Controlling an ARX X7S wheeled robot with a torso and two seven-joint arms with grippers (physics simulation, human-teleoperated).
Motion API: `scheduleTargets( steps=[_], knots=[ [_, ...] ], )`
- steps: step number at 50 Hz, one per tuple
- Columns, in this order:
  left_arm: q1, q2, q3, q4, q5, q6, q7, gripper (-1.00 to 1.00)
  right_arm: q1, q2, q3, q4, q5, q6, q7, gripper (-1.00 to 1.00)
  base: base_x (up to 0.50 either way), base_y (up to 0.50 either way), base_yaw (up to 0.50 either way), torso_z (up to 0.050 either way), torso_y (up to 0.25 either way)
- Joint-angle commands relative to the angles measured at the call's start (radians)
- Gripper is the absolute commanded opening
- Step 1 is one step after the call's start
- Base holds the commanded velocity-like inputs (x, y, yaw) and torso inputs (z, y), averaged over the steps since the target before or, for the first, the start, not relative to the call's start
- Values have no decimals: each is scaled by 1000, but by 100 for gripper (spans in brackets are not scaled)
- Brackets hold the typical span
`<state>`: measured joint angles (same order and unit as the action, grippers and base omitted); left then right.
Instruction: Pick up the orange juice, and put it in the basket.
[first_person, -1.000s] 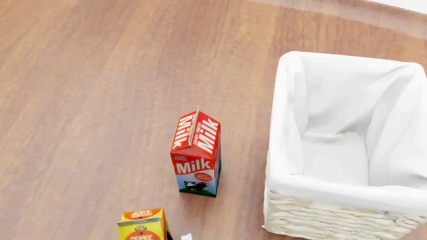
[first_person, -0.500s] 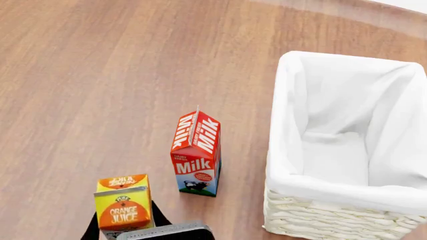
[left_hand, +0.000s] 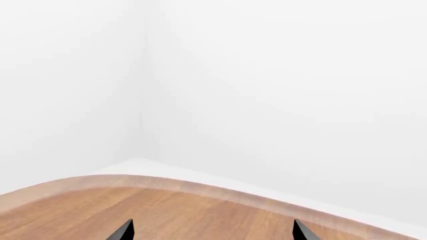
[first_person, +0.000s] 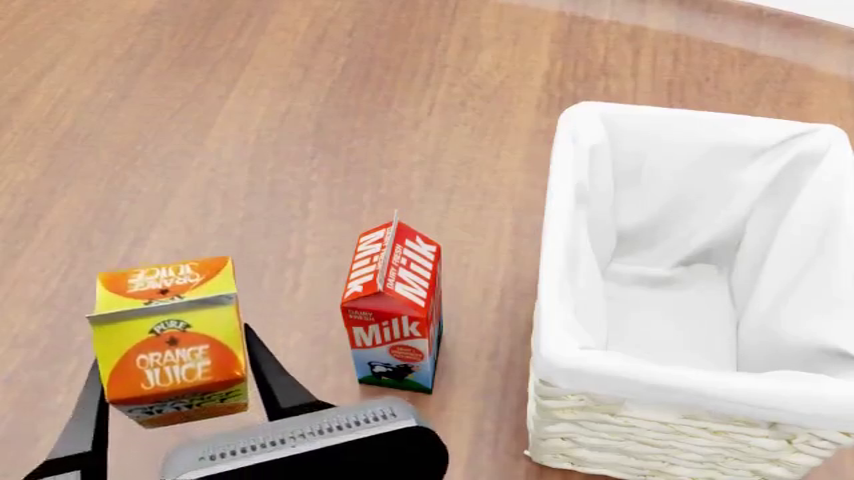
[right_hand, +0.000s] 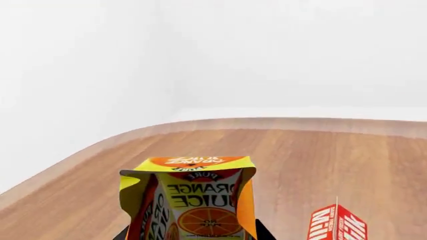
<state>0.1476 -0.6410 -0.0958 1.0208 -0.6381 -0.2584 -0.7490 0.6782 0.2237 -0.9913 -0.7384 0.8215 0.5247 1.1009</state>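
Observation:
The orange juice (first_person: 167, 340) is a yellow and orange carton lifted off the wooden table, at the lower left of the head view. My right gripper (first_person: 180, 405) is shut on it, one black finger on each side of its lower part. The right wrist view shows the orange juice (right_hand: 190, 200) filling the space between the fingers of my right gripper (right_hand: 192, 233). The basket (first_person: 694, 385), cream wicker with a white liner, stands at the right with nothing in it. My left gripper (left_hand: 212, 232) is open over bare table, holding nothing.
A red milk carton (first_person: 394, 300) stands upright between the held juice and the basket; it also shows as the milk carton (right_hand: 337, 225) in the right wrist view. The table's curved far edge (left_hand: 200, 187) meets white walls.
The orange juice has risen and drifted left in the head view, held by the right gripper, whose fingers and body have now come into sight. Milk carton and basket have not moved.

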Motion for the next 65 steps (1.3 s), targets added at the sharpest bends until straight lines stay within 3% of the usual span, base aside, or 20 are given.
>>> scheduleTargets(
  steps=[1,37,65],
  knots=[
    [-8,13,-15,-23,5,3,33,100,103,-35,78,-105,48,77,43,-100,0,0,0,0,0],
    [-6,-11,-7,-30,-4,26,12,100,191,122,292,-129,215,38,68,-100,0,0,0,0,0],
    [-5,-26,5,-30,-3,35,-4,100,341,368,487,-102,432,86,126,-100,0,0,0,0,0]
  ],
)
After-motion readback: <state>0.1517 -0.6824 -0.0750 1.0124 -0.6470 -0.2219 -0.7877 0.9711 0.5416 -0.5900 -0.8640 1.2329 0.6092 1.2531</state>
